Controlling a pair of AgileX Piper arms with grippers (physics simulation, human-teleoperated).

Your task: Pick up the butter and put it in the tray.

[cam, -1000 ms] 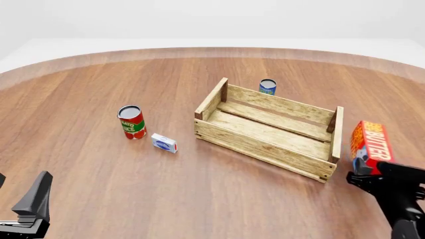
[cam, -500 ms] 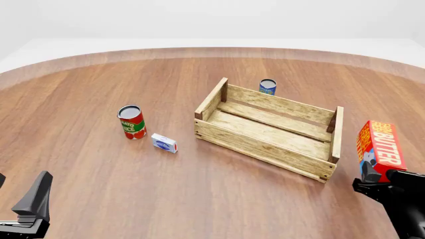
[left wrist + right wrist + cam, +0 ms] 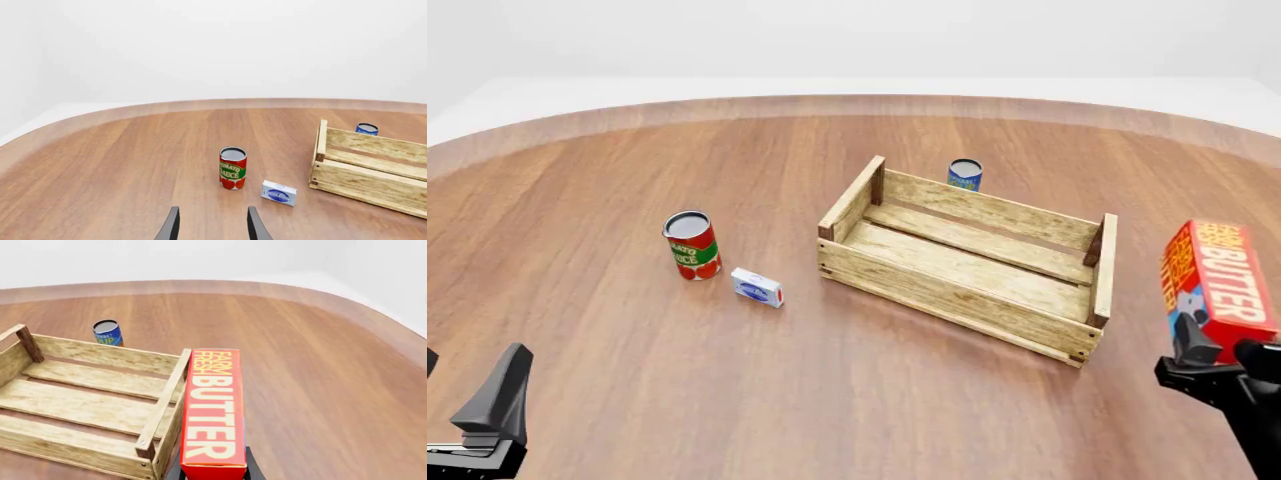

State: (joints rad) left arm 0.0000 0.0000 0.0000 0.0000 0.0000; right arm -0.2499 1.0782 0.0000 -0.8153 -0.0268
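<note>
Your work surface is the round wooden table (image 3: 694,400). On it, the tray (image 3: 968,262) sits right of centre, slats bare, one short end facing your right arm. Your right gripper (image 3: 1214,375) is clamped on the lower end of the butter (image 3: 1214,290), holding the box upright, clear of the table, just beside the tray's right end and outside it. Your left gripper (image 3: 212,227) hangs at the near left edge with its fingers parted and nothing between them. The tomato sauce can (image 3: 691,245) stands left of the tray; the small white-and-blue box (image 3: 755,287) lies just beside it. A blue can (image 3: 965,174), label unreadable, stands behind the tray.
</note>
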